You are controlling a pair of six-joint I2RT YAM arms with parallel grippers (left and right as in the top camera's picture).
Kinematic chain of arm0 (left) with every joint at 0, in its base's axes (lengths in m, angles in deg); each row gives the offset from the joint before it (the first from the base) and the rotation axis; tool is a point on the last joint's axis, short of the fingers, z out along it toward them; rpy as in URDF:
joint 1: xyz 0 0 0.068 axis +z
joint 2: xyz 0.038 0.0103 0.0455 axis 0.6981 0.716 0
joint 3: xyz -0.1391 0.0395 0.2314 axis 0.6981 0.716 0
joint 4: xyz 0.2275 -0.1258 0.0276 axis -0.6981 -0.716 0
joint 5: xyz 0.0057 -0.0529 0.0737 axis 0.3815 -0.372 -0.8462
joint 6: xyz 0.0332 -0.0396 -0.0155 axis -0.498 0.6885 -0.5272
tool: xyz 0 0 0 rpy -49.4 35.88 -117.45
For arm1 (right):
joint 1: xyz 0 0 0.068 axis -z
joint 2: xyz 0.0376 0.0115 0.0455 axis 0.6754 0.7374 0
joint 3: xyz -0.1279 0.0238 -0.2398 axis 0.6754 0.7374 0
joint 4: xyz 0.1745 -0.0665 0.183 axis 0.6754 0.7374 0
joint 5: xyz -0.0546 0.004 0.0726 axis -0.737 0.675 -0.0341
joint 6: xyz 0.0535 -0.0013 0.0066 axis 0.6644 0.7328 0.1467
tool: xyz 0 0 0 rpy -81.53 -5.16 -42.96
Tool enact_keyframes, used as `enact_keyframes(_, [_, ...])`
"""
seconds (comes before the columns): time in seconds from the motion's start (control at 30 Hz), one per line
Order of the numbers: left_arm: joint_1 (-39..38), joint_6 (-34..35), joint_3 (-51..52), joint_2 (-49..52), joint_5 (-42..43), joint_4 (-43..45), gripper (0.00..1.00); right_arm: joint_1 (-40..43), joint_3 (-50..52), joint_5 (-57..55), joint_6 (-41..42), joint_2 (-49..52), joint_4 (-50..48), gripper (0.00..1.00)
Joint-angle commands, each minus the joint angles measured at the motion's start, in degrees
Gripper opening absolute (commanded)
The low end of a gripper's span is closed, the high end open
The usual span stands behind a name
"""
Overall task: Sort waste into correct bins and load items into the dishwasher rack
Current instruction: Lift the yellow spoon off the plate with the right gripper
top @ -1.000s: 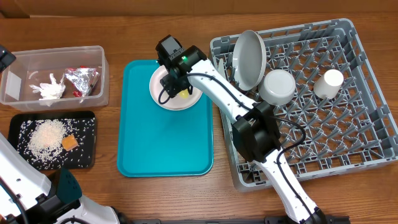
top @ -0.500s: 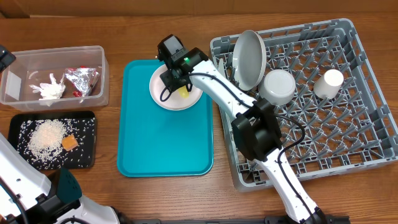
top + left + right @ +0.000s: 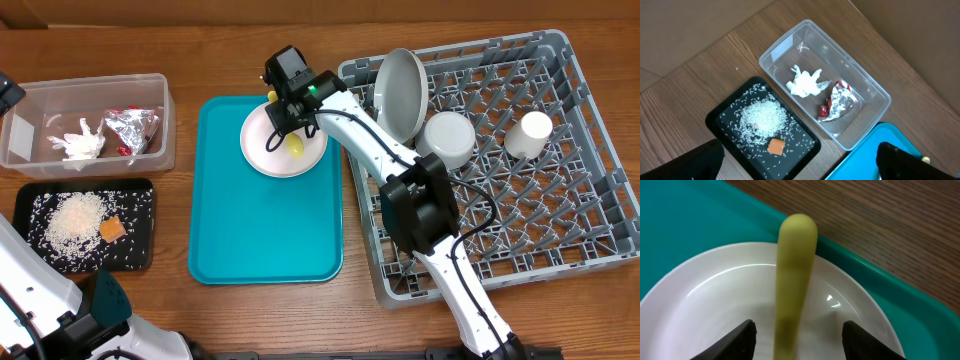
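Hovering over the pale plate [image 3: 268, 155] near the tray's [image 3: 260, 235] far edge, right gripper [image 3: 798, 326] stood spread astride the yellow utensil [image 3: 796, 250]; left gripper [image 3: 800, 161] gaped wide.

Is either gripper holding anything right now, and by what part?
Nothing held. Right gripper straddles the yellow utensil on the pale plate, jaws open; left gripper empty.

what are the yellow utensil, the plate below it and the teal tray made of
Yellow utensil: probably plastic, matte, with a smooth rounded tip and no glint. Plate: glossy white with sharp light reflections, so glazed ceramic or hard melamine; the look leaves it open. Teal tray: likely moulded plastic, with even colour, a soft sheen and a rounded raised rim.
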Motion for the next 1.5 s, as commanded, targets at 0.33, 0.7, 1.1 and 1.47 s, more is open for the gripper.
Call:
enact_keyframes(0.33, [0.0, -0.2, 0.2, 0.6, -0.7, 0.1, 1.0, -0.6, 0.3, 1.0, 3.0, 2.3, 0.1, 0.57])
enact_keyframes(0.7, [0.0, -0.2, 0.2, 0.6, -0.7, 0.1, 1.0, -0.7, 0.3, 1.2, 3.3, 3.1, 0.2, 0.34])
enact_keyframes(1.1, [0.0, -0.2, 0.2, 0.6, -0.7, 0.1, 1.0, -0.9, -0.3, 1.2, 3.5, 3.0, 1.1, 0.11])
enact_keyframes(1.47, [0.0, -0.2, 0.2, 0.6, -0.7, 0.1, 1.0, -0.6, -7.4, 1.2, 3.7, 2.4, 7.0, 0.04])
